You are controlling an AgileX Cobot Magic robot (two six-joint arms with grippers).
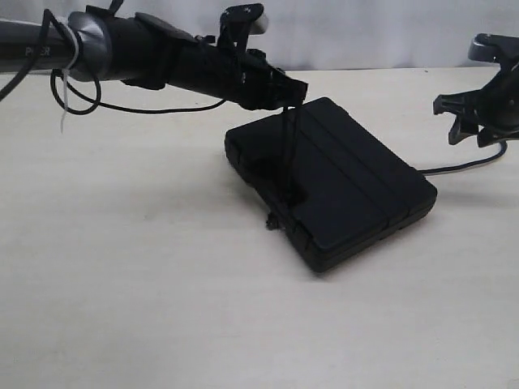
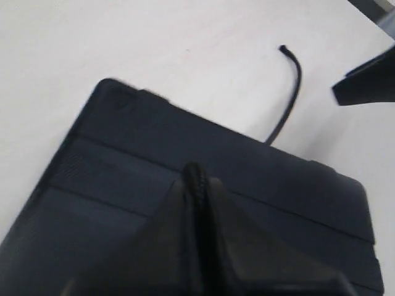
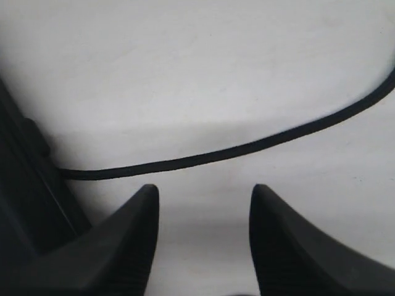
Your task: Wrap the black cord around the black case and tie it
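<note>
On the grey tube of the left arm (image 1: 40, 50), seen from the outside camera, there are white letters. Only "P" and "ER" can be read; a wire covers the rest. The black case (image 1: 349, 174) lies flat on the pale bench (image 1: 122, 284), with raised bands across its lid. The left tool (image 1: 292, 96) hangs above the case and grips the black cord (image 1: 286, 150), which runs straight down to the case near its left edge. The right tool (image 1: 464, 121) hangs off to the right of the case, fingers spread, holding nothing. A thin robot wire (image 1: 138, 109) loops under the left arm.

From the left wrist camera, the left tool (image 2: 196, 182) is squeezed tight on the cord, well above the case lid (image 2: 123, 154). Past the case, the cord's blunt end (image 2: 291, 80) curls on the bench.

From the right wrist camera, the right tool (image 3: 203, 234) has its two fingers apart over the bench. The cord (image 3: 247, 147) lies beyond them, not touching, and runs to the case edge (image 3: 21, 185).
</note>
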